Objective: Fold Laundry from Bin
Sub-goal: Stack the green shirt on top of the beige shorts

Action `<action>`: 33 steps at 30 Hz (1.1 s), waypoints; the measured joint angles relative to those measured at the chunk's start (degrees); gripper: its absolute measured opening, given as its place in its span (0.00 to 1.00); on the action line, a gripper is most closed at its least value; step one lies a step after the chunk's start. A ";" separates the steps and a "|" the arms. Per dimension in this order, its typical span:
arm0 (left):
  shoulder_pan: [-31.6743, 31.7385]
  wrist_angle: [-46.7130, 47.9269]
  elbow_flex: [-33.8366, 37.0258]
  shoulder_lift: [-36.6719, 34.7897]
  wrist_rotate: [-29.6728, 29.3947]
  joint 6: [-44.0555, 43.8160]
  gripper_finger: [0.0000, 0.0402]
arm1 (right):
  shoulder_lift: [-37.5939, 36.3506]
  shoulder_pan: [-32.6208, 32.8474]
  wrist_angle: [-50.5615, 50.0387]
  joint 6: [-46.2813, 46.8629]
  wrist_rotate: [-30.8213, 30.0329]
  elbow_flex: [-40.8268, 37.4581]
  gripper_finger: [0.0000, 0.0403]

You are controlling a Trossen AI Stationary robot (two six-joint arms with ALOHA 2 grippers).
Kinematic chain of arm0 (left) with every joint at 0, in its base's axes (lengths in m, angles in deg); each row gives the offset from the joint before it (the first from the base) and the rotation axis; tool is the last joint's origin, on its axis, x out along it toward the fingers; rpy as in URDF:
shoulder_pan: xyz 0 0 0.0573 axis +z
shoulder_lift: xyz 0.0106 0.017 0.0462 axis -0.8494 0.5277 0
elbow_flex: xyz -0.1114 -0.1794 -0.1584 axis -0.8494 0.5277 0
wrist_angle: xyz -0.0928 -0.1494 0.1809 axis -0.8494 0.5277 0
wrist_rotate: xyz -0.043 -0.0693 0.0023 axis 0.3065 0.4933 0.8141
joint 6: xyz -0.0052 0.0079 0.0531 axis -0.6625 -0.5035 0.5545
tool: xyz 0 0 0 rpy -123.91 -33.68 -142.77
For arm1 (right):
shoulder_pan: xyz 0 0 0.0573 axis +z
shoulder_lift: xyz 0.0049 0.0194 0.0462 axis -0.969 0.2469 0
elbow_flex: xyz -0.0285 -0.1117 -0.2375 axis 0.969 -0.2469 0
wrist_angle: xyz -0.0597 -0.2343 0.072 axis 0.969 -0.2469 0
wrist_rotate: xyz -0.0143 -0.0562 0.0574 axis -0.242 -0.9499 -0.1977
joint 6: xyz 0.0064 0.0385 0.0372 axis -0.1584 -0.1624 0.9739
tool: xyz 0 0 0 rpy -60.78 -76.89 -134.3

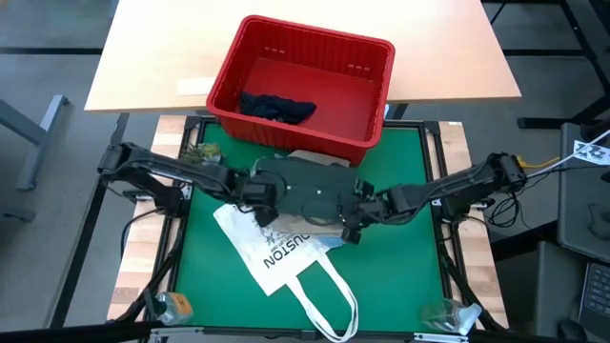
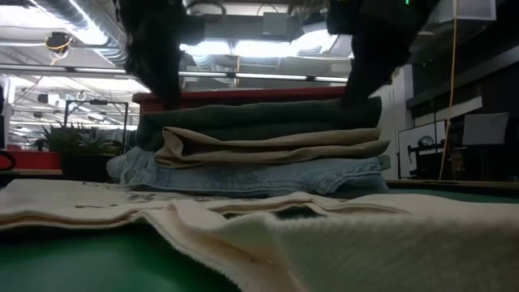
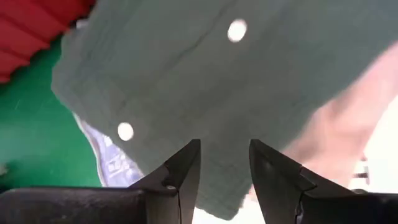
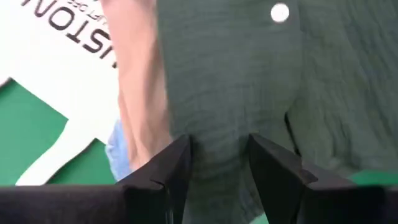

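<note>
A folded pile lies mid-mat: a dark olive buttoned shirt [image 1: 310,186] [image 2: 259,113] on top, beige cloth [image 2: 268,146] under it, and light blue jeans [image 2: 259,174] at the bottom. The pile rests partly on a white tote bag [image 1: 276,252]. My left gripper [image 1: 259,198] [image 3: 225,144] stands open close over the shirt's left end. My right gripper [image 1: 351,227] [image 4: 219,138] stands open close over its right end. The red bin [image 1: 319,31] sits at the far edge with a dark navy garment [image 1: 276,107] on its floor.
The tote bag's handles [image 1: 329,305] trail toward the near edge. Small clear objects sit at the mat's near corners [image 1: 172,305] [image 1: 448,314]. Bare green mat [image 1: 410,267] lies to the right of the pile. A wooden table [image 1: 143,57] stands beyond the bin.
</note>
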 joint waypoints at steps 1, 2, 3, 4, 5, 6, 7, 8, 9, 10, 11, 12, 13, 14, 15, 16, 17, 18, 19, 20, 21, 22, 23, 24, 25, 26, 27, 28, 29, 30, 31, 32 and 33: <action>-0.27 0.72 0.00 1.25 -0.32 -0.36 0.33 | 0.19 -0.04 1.15 0.44 -0.51 -0.97 0.41; -0.45 1.45 0.00 2.56 -0.42 -0.49 0.33 | 0.28 -0.07 2.06 1.22 -0.96 -2.03 0.41; -0.68 1.94 0.00 3.88 -0.43 -0.51 0.33 | 0.37 -0.13 2.48 1.61 -0.96 -3.20 0.41; -0.89 2.32 0.00 5.21 -0.45 -0.56 0.33 | 0.57 -0.26 2.93 2.01 -0.99 -4.34 0.41; -1.08 2.49 0.00 6.57 -0.45 -0.67 0.33 | 0.89 -0.31 4.16 2.52 -1.02 -5.32 0.41; -1.29 2.65 0.00 7.97 -0.45 -0.72 0.33 | 1.04 -0.33 5.76 2.90 -1.03 -6.31 0.41; -1.48 2.79 0.00 9.42 -0.44 -0.72 0.33 | 1.12 -0.31 6.41 3.11 -1.20 -7.32 0.41; -1.69 2.76 0.00 10.88 -0.42 -0.74 0.33 | 1.12 -0.29 7.17 3.16 -1.20 -8.41 0.41; -1.96 2.71 0.00 12.25 -0.42 -0.74 0.33 | 1.38 -0.28 8.67 3.23 -1.17 -9.31 0.41; -2.25 2.71 -0.02 13.46 -0.45 -0.74 0.33 | 1.53 -0.28 10.20 3.25 -1.01 -10.12 0.41; -2.48 2.71 -0.06 14.70 -0.49 -0.74 0.33 | 1.60 -0.26 11.00 3.25 -0.96 -10.93 0.41; -2.66 2.69 -0.20 15.86 -0.66 -0.74 0.33 | 1.60 -0.26 11.58 3.28 -0.85 -11.68 0.41; -2.88 2.64 -0.26 16.84 -0.83 -0.74 0.33 | 1.58 -0.26 12.35 3.41 -0.66 -12.16 0.41; -3.12 2.53 -0.26 17.80 -1.00 -0.74 0.33 | 1.56 -0.26 13.20 3.90 -0.49 -12.65 0.41; -3.33 2.31 -0.28 18.63 -1.37 -0.74 0.33 | 1.56 -0.26 13.58 4.46 -0.48 -13.11 0.41; -3.50 2.24 -0.31 19.24 -1.72 -0.74 0.33 | 1.56 -0.26 13.81 4.98 -0.47 -13.47 0.41; -3.68 2.25 -0.31 19.55 -1.90 -0.74 0.33 | 1.56 -0.26 14.07 5.50 -0.43 -13.71 0.41; -3.80 2.25 -0.28 19.71 -1.92 -0.74 0.33 | 1.56 -0.26 14.47 5.79 -0.37 -13.85 0.41; -3.82 2.27 -0.26 19.73 -2.02 -0.74 0.33 | 1.56 -0.26 14.55 5.84 -0.34 -13.87 0.41; -3.82 2.36 -0.26 19.59 -2.19 -0.72 0.33 | 1.56 -0.26 14.53 5.83 -0.25 -13.87 0.41; -3.82 2.51 -0.21 19.02 -2.17 -0.73 0.33 | 1.56 -0.26 14.41 5.84 0.01 -13.75 0.41; -3.82 2.91 -0.10 18.36 -1.99 -0.72 0.33 | 1.56 -0.26 14.16 5.83 0.22 -13.53 0.41; -3.74 3.12 -0.07 17.65 -1.77 -0.52 0.33 | 1.44 -0.27 13.72 5.83 0.57 -13.21 0.41; -3.62 3.30 -0.01 16.77 -1.48 -0.42 0.33 | 1.22 -0.28 13.05 5.82 0.89 -12.82 0.41; -3.56 3.60 0.06 15.75 -1.17 -0.38 0.33 | 1.10 -0.28 12.15 5.78 1.36 -12.22 0.41; -3.56 3.81 0.08 14.46 -0.86 -0.34 0.33 | 1.00 -0.28 11.27 5.77 1.94 -11.40 0.41; -3.56 3.95 0.09 13.18 -0.72 -0.32 0.33 | 0.72 -0.28 10.09 5.74 2.41 -10.56 0.41; -3.56 4.10 0.10 11.86 -0.74 -0.31 0.33 | 0.53 -0.28 8.32 5.69 2.66 -9.65 0.41; -3.56 4.24 0.11 10.45 -0.69 -0.30 0.33 | 0.43 -0.26 6.40 5.63 2.69 -8.46 0.41; -3.56 4.35 0.11 8.99 -0.71 -0.30 0.33 | 0.30 -0.26 4.51 5.60 2.69 -7.02 0.41; -3.58 4.42 0.11 7.48 -0.71 -0.30 0.33 | 0.14 -0.26 2.30 5.59 2.67 -5.64 0.41; -3.56 4.48 0.11 5.82 -0.74 -0.30 0.33 | 0.02 -0.26 -0.14 5.59 2.53 -4.06 0.41; -3.56 4.46 0.11 4.16 -0.88 -0.30 0.33 | -0.02 -0.26 -2.42 5.56 1.97 -2.47 0.41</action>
